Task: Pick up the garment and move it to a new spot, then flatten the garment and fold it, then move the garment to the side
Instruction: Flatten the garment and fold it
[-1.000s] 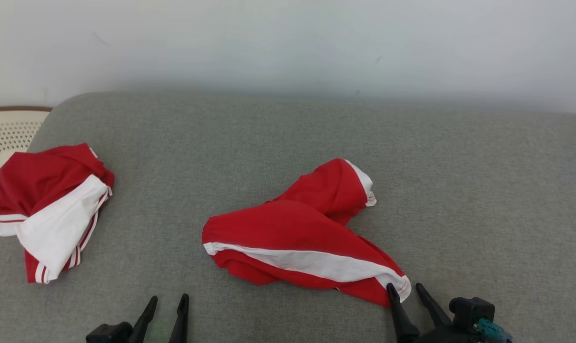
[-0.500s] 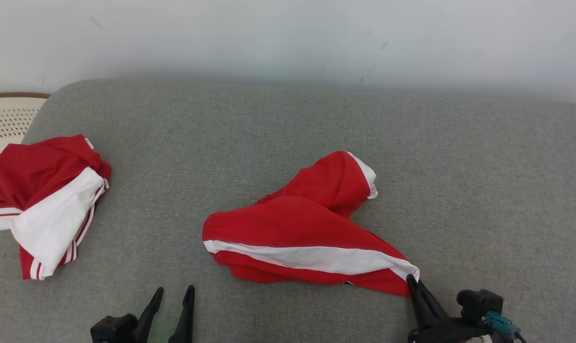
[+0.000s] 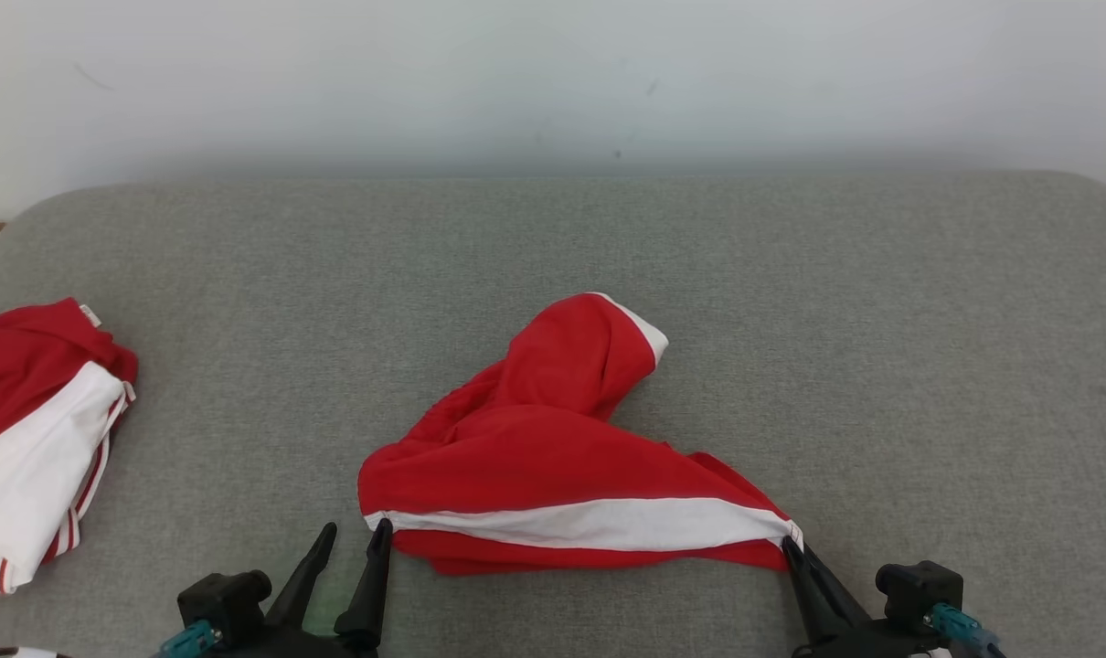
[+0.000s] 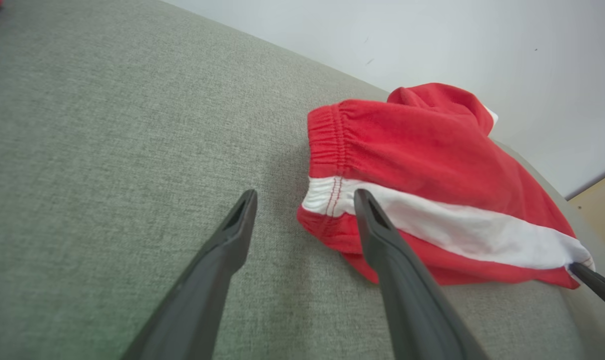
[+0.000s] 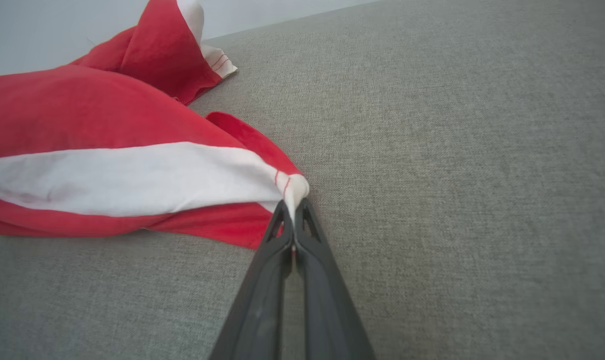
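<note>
The garment (image 3: 535, 457) is a pair of red shorts with a white side stripe, lying crumpled in the middle of the grey cushion (image 3: 882, 320). My right gripper (image 3: 791, 548) is shut on its near right corner, where the stripe ends; the right wrist view shows the pinch (image 5: 293, 205) on the garment (image 5: 82, 115). My left gripper (image 3: 356, 528) stands open at the garment's left end. In the left wrist view its fingers (image 4: 305, 195) straddle the white stripe's end at the elastic waistband of the garment (image 4: 422, 150), the right finger over the cloth.
A second red and white garment (image 3: 32, 439) lies bunched at the cushion's far left edge. A white wall (image 3: 553, 73) rises behind the cushion. Bare grey cushion stretches to the right and behind the shorts. Wooden floor (image 4: 602, 195) shows past the cushion's end.
My right gripper has shut on the garment's corner and drawn the stripe straighter. The head camera has swung right. My left gripper now sits at the waistband end.
</note>
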You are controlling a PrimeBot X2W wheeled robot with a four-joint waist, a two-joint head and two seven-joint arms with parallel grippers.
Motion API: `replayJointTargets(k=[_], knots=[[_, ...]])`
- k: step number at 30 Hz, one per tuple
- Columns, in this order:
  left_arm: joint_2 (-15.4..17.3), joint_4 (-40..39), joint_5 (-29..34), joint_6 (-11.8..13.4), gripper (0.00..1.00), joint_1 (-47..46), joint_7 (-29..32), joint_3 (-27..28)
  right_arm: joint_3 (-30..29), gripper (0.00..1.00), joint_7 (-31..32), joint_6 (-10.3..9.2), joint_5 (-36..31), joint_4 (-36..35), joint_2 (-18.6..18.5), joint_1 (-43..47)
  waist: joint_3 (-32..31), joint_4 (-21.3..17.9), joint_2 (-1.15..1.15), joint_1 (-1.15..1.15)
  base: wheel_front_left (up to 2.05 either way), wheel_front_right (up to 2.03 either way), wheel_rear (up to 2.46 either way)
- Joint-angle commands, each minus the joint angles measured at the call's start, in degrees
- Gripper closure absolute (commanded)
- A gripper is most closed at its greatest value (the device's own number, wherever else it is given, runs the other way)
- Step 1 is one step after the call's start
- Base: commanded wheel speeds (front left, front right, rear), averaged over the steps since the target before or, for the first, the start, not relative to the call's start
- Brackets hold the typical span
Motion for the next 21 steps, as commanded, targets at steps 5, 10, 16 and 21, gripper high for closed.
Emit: replayJointTargets(k=[5,10,16,21], knots=[[2.93,-0.39,-4.07,0.00,0.00,-1.47,-0.04,-4.03,0.37,1.00,-0.01,0.02,0.22,0.02,-0.55,-0.85,0.64,-1.40,0.00,0.00,0.00,0.00,0.00],[4.86,-1.69,-7.29,0.00,0.00,-2.10,-0.04,-7.83,0.17,1.00,-0.01,0.02,-0.03,-0.17,-0.18,-0.98,1.13,-1.65,0.00,0.00,0.00,0.00,0.00],[5.74,-3.11,-9.73,0.00,0.08,-2.33,-0.04,-10.98,0.15,1.00,-0.01,0.02,-0.39,-0.30,0.17,-1.29,1.27,-1.36,0.00,0.00,0.00,0.00,0.00],[6.25,-3.95,-10.25,0.00,0.56,-2.60,-0.04,-12.02,0.47,1.00,-0.01,0.02,-0.34,-0.55,0.21,-1.72,1.44,-1.45,0.00,0.00,0.00,0.00,0.00]])
